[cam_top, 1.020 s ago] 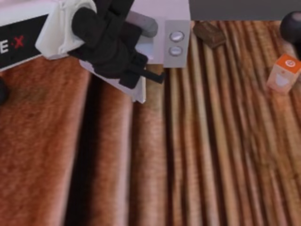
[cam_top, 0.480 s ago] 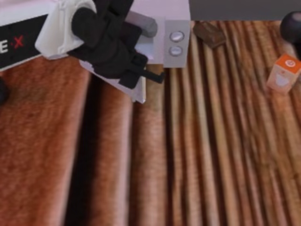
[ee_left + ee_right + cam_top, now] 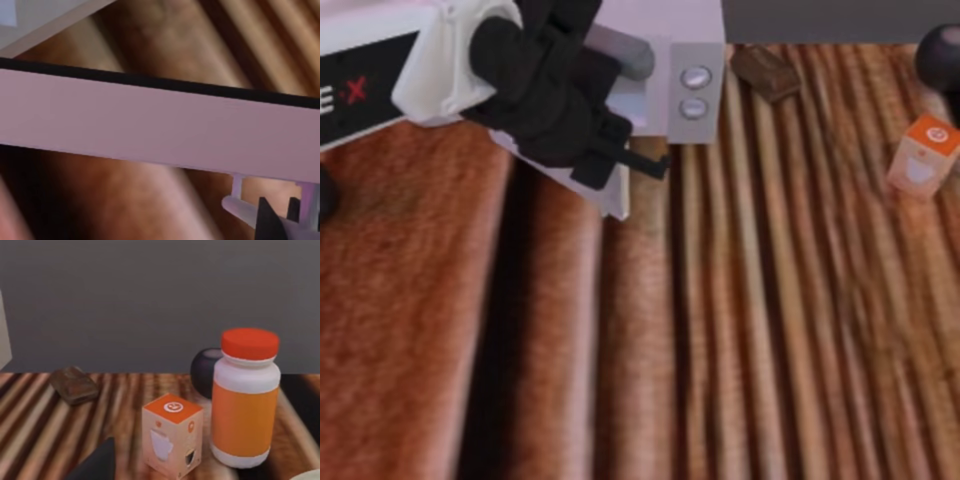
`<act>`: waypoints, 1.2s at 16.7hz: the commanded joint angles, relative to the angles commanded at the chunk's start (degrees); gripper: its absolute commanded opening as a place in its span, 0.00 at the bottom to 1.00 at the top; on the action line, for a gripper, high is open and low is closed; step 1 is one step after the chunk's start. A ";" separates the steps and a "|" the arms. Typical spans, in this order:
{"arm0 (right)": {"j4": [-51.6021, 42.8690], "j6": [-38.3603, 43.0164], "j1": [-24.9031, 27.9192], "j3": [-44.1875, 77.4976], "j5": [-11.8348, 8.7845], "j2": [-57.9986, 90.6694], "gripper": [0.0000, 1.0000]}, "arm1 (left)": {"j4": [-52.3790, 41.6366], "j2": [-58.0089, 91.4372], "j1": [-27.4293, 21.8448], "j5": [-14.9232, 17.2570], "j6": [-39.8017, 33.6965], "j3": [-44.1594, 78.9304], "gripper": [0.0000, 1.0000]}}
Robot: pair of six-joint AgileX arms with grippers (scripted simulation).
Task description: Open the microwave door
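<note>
Light-grey and boxy, the microwave (image 3: pixel 665 60) sits at the far edge of the wooden counter (image 3: pixel 770 300), left of centre in the top view, its two round silver knobs (image 3: pixel 695 92) on the right front panel. The microwave door (image 3: pixel 582 178) is swung out from the body toward the near-left, standing at an angle with its free edge well away from the knob panel; a grey cylinder (image 3: pixel 625 50) of my left arm shows in front of the opened cavity. My left gripper (image 3: pixel 642 162) is at the door's free end, black fingers reaching across it. In the left wrist view the door's pale edge (image 3: pixel 160 125) fills the picture as a broad band, and the dark fingertips (image 3: pixel 267 220) sit at its thin handle (image 3: pixel 240 207); whether they clench the handle or merely rest against it, I cannot tell.

Right of the microwave lies a brown block (image 3: pixel 767 72). Farther right stands an orange-and-white carton (image 3: pixel 923 155), with a dark round object (image 3: pixel 940 55) behind it. The right wrist view also shows an orange bottle with a red cap (image 3: pixel 246 397) just beside the carton (image 3: pixel 172 440). My right gripper shows only as a dark finger (image 3: pixel 97 462) in its own wrist view.
</note>
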 joint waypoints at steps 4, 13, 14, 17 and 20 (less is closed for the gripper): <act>0.00 0.00 0.00 0.00 0.00 0.00 1.00 | 0.22 -2.16 1.84 2.38 4.73 -2.50 0.00; 0.00 0.00 0.00 0.00 0.00 0.00 1.00 | 0.30 -2.85 2.41 3.15 6.25 -3.27 0.00; 0.00 0.00 0.00 0.00 0.00 0.00 1.00 | 0.30 -2.85 2.41 3.15 6.25 -3.27 0.00; 0.00 0.00 0.00 0.00 0.00 0.00 1.00 | 0.30 -2.85 2.41 3.15 6.25 -3.27 0.00; 0.00 0.00 0.00 0.00 0.00 0.00 1.00 | 0.30 -2.85 2.41 3.15 6.25 -3.27 0.00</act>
